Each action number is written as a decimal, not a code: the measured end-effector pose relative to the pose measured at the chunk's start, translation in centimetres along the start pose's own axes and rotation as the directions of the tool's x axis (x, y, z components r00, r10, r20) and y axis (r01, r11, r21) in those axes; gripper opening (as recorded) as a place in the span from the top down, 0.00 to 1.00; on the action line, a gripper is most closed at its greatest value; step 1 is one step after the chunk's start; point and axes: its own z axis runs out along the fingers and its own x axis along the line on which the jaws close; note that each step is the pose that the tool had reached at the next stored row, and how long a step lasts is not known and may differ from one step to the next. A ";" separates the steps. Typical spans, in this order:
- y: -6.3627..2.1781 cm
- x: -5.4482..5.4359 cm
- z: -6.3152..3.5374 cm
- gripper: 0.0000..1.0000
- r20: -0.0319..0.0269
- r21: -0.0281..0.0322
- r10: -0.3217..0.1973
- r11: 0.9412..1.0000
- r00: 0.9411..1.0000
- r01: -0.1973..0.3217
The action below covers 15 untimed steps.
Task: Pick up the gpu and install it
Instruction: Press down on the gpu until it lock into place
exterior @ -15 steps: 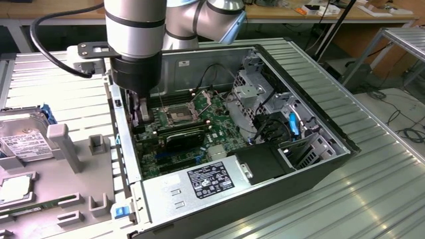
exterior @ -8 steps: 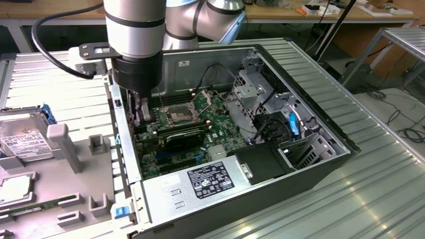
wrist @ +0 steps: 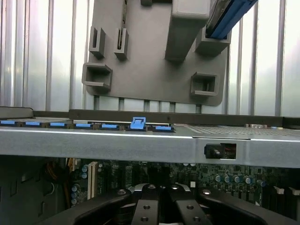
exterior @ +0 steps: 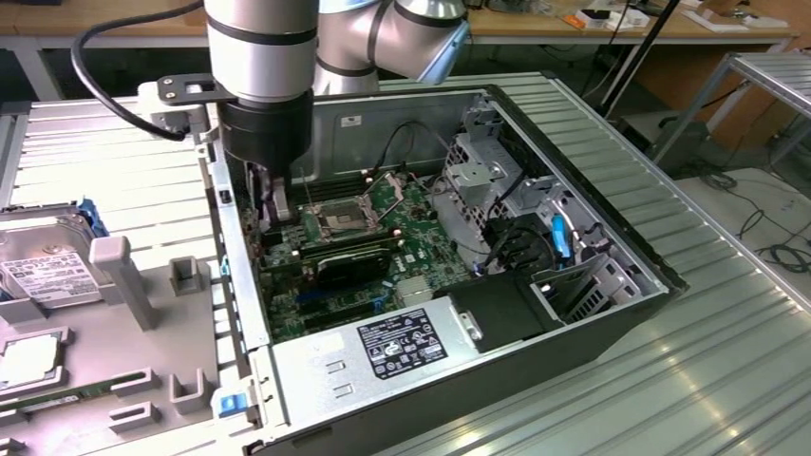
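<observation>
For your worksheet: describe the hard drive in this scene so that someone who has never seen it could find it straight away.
Start at the open computer case in the middle of the exterior view, then look to the grey parts tray beside it on that view's left. At the tray's outer edge lies the hard drive, a silvery box. Its white printed label sets it apart from the plain grey holders around it.

The bench (exterior: 709,323) was silvery, ribbed in parallel lines. The case (exterior: 609,328) was black outside and grey inside, with a green board (exterior: 380,228) studded with small parts. The gpu (exterior: 342,261) showed black. A blue clip (exterior: 557,237) stood by the drive cage. The tray (wrist: 150,70) was plain grey. The arm (exterior: 260,47) was silver, and the hand (wrist: 159,206) black.
</observation>
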 end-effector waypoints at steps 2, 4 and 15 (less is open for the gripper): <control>0.01 -0.3 -0.02 0.89 0.000 0.000 0.003 1.000 1.000 -0.003; 0.09 -0.6 -0.03 0.89 0.000 0.000 0.006 1.000 1.000 -0.006; 0.94 -0.7 0.02 0.89 0.000 -0.001 0.007 1.000 1.000 -0.007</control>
